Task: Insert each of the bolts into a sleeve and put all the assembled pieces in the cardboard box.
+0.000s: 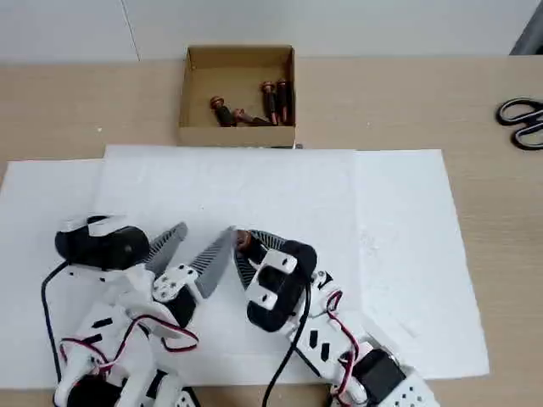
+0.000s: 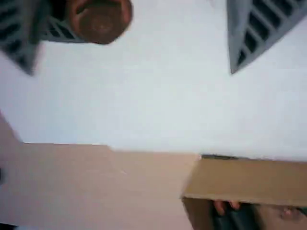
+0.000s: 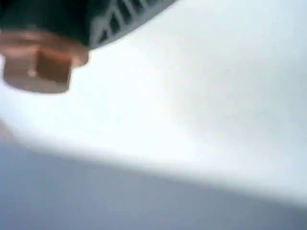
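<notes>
Right tool (image 1: 244,248) is clenched on a copper bolt (image 1: 243,241), held just above the white paper (image 1: 390,254) near the middle of the surface (image 1: 424,102). The right arm rises from the near edge and leans in toward the middle. The left tool (image 1: 209,227) is released, its grey fingers (image 1: 170,243) spread wide and pointing toward the far edge. One of these fingers lies just beside the bolt; whether they touch cannot be told.

The left wrist view looks between its own spread fingers (image 2: 259,33). It shows the round flange of the bolt (image 2: 98,19) end-on, with paper (image 2: 153,105) beyond and a wall of the cardboard box (image 2: 249,182). The right wrist view shows the bolt's hexagonal head (image 3: 38,62) sticking out under a dark finger (image 3: 124,17).

From above, the cardboard box (image 1: 193,93) sits by the middle of the far edge. Several assembled pieces (image 1: 271,102) lie inside it. Scissors (image 1: 522,123) lie at the right edge.
</notes>
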You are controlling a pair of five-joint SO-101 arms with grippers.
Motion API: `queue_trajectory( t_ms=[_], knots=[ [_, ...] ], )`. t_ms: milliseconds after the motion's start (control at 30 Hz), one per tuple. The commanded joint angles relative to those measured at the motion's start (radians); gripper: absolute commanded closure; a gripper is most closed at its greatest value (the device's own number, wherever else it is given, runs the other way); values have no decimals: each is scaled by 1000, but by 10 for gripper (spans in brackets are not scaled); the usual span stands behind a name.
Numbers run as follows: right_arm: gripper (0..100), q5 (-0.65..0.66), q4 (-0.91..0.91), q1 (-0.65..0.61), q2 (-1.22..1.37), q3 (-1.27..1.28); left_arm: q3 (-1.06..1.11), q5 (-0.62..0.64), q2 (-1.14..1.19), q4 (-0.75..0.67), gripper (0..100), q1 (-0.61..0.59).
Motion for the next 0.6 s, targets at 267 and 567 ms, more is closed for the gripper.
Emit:
queue_trajectory(
  t_ms=[267, 567],
  knots=[
    [996, 5, -35, 211, -10, 60, 68, -390, 5, -109, 994, -213],
    [997, 5, -13, 340, -10, 28, 394, -419, 8, -241, 994, -305]
  ],
)
